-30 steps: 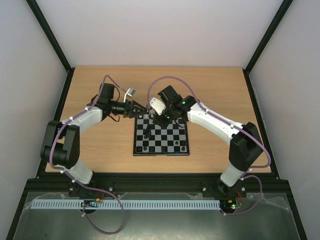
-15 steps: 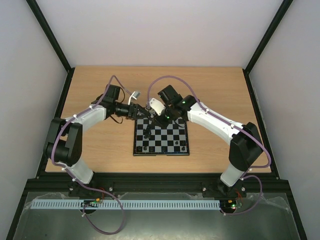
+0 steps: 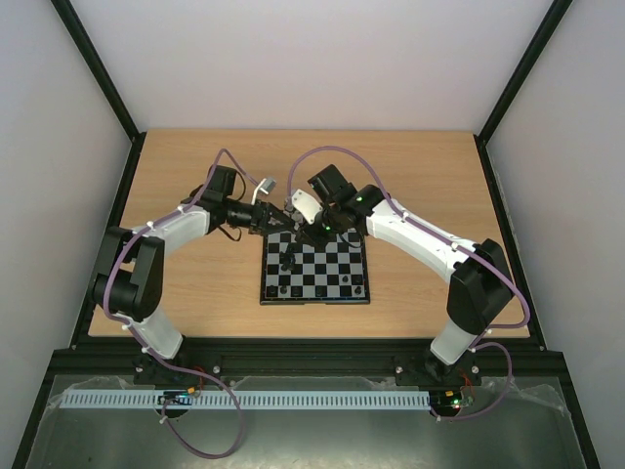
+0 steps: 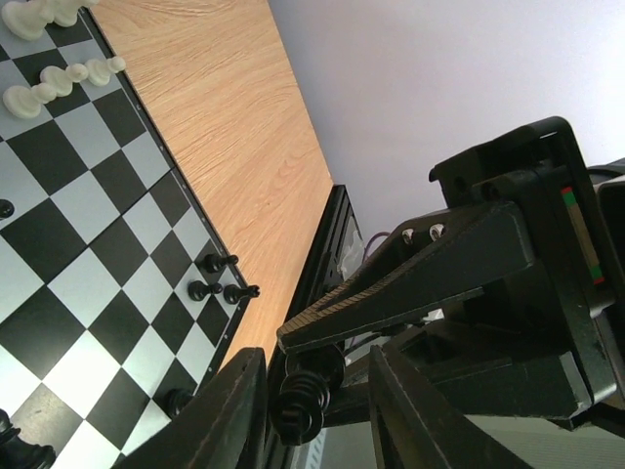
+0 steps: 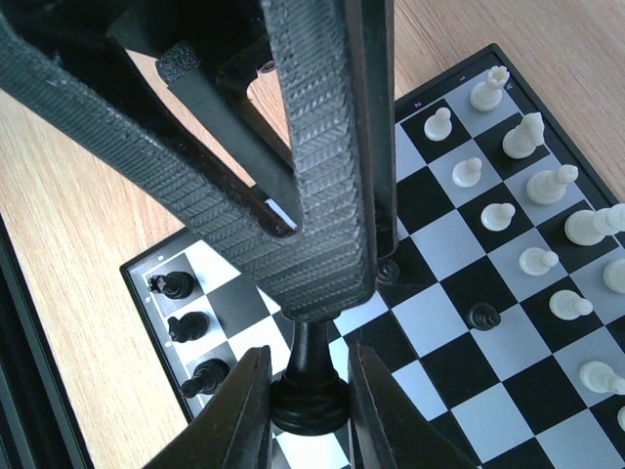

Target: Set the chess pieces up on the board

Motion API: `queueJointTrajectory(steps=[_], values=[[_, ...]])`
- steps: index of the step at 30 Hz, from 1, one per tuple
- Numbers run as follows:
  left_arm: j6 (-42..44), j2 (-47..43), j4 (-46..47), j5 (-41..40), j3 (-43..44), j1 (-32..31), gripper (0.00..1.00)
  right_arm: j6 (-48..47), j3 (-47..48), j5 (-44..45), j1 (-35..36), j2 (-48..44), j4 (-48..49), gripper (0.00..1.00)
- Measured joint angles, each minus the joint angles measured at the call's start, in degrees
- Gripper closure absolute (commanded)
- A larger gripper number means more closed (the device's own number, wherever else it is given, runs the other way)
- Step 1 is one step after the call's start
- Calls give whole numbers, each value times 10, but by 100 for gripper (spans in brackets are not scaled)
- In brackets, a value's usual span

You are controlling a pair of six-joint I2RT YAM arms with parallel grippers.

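The board [image 3: 314,299] lies mid-table. My two grippers meet over its far left corner. My right gripper [image 3: 297,228] [image 5: 308,350] is shut on the base of a black chess piece [image 5: 327,376], held on its side just above the board [image 5: 459,322]. My left gripper [image 3: 284,218] [image 4: 314,354] is open; its ridged fingers [image 5: 322,195] flank the top of that piece [image 4: 298,410]. The piece sits near one left finger with a gap to the other. A right finger [image 4: 410,283] crosses the left wrist view.
White pieces [image 5: 537,186] [image 4: 49,88] stand in rows on one side of the board [image 4: 88,244]. Up to three black pieces [image 5: 181,327] [image 4: 220,283] stand along the opposite edge, and a few more are loose on the squares [image 3: 288,262]. Bare wood surrounds the board.
My left arm has swung a little to the right, bringing its gripper up against the right gripper. The right arm has barely moved.
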Motion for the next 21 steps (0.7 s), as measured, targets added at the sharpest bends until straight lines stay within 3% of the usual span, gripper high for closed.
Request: queueJointTrajectory(steps=[21], values=[[9, 0, 2, -11, -5, -3, 91, 14, 0, 9, 0, 0, 0, 88]])
